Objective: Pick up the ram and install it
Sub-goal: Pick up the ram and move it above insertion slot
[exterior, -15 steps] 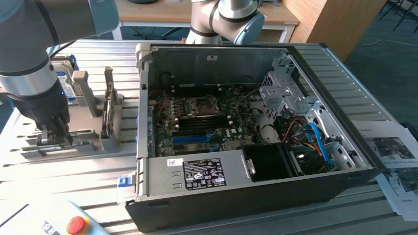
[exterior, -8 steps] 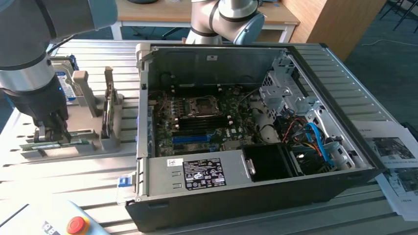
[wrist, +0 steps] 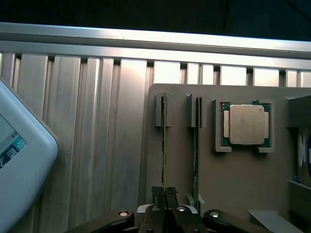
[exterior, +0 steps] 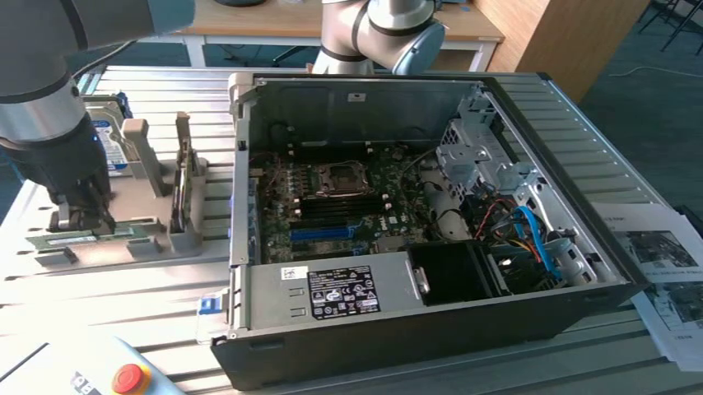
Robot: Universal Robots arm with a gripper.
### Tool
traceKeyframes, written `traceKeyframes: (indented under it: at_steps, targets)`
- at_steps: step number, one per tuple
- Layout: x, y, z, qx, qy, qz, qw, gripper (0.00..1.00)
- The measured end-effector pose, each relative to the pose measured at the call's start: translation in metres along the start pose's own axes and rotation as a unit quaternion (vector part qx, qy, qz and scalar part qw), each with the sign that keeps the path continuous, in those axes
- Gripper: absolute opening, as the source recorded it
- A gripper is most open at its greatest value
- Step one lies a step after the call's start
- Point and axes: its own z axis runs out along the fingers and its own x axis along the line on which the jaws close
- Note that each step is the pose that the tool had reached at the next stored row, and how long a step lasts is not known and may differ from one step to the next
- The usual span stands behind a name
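The ram [wrist: 164, 141] is a thin green stick standing on edge in a slot of the grey holder [wrist: 228, 189]. My gripper [wrist: 165, 194] is at its middle, fingers pinched shut on the stick's upper edge. In the exterior view my gripper [exterior: 86, 220] reaches straight down onto the ram [exterior: 61, 239] at the front of the holder [exterior: 148, 247], on the exterior view's left. A second stick [wrist: 196, 145] stands in the neighbouring slot, apart from the fingers.
An open computer case [exterior: 439, 329] lies beside the holder, its motherboard showing blue slots [exterior: 328, 233]. A processor chip [wrist: 246, 124] and a hard drive [exterior: 104, 140] rest in the holder. A white pendant with a red button [exterior: 130, 378] sits at the front. Papers [exterior: 659, 255] lie on the exterior view's right.
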Motion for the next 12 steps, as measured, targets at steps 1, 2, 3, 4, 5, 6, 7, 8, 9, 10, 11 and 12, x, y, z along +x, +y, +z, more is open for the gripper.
traceKeyframes:
  at_steps: [1, 2, 3, 4, 5, 6, 7, 8, 9, 10, 11, 12]
  targets:
    - [0.0, 0.0001, -0.0021, 0.0, 0.0, 0.0, 1.0, 0.11]
    - [0.0, 0.0002, -0.0042, 0.0, 0.0, 0.0, 1.0, 0.11]
    - [0.0, 0.0003, -0.0063, 0.0001, 0.0, 0.0, 1.0, 0.11]
    - [0.0, 0.0004, -0.0086, 0.0001, 0.0, 0.0, 1.0, 0.11]
    - [0.0, 0.0005, -0.011, 0.0, 0.0, 0.0, 1.0, 0.11]
    - [0.0, 0.0007, -0.0136, 0.0, 0.0, 0.0, 1.0, 0.11]
    - [0.0, 0.0008, -0.0163, 0.0, 0.0, 0.0, 1.0, 0.11]
    - [0.0, 0.0009, -0.0189, 0.0, 0.0, 0.0, 1.0, 0.11]
    - [0.0, 0.0011, -0.0217, 0.0, 0.0, 0.0, 1.0, 0.11]
    - [0.0, 0.0012, -0.0244, 0.0, 0.0, 0.0, 1.0, 0.11]
    - [0.0, 0.0013, -0.0272, 0.0, 0.0, 0.0, 1.0, 0.11]
    - [0.0, 0.0015, -0.0302, 0.0, 0.0, 0.0, 1.0, 0.11]
